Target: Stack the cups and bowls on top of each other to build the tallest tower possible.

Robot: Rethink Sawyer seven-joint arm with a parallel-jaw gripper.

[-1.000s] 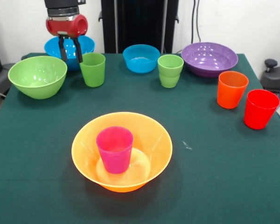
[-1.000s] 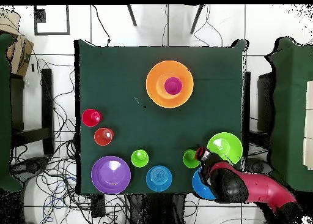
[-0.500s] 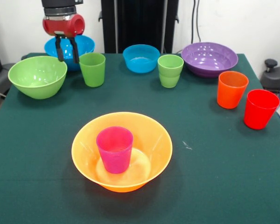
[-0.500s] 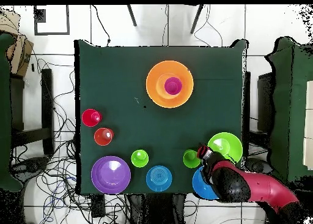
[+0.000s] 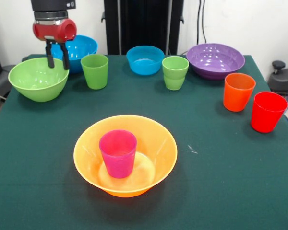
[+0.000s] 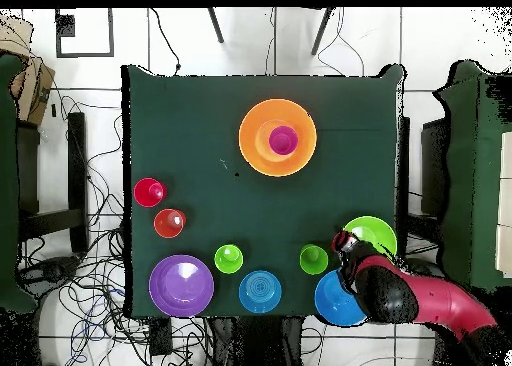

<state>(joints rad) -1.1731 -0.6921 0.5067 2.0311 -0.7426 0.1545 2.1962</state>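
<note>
Red-and-black gripper (image 5: 57, 61) hanging over the far rim of the glossy lime-green plastic bowl (image 5: 38, 79), two dark fingers (image 5: 66, 58) pointing down with a gap between them, parted, nothing held; whether the tips touch the rim cannot be told.

Seen from the front:
- Just behind the gripper: large glossy blue plastic bowl (image 5: 81, 48), partly hidden by the wrist.
- Just to the gripper's right: lime-green tapered plastic tumbler (image 5: 95, 70), upright, close to the green bowl but apart from it.
- Farther right along the same back row: smaller blue plastic bowl (image 5: 145, 59), then a second lime-green tumbler (image 5: 175, 72), then the wide purple plastic bowl (image 5: 215, 60).
- Far right, well apart from the gripper: orange tapered tumbler (image 5: 238, 91) and red tapered tumbler (image 5: 268, 111), near each other, both upright.
- Well in front of the gripper, toward the middle of the dark green table (image 5: 221, 177): the tower so far, a big orange plastic bowl (image 5: 125, 155) with a purple-pink tumbler (image 5: 118, 153) standing upright inside it, mouth up.

Overhead view: arm reaching in from the lower right, gripper at the green bowl's edge, between that bowl and the nearest green tumbler.
</note>
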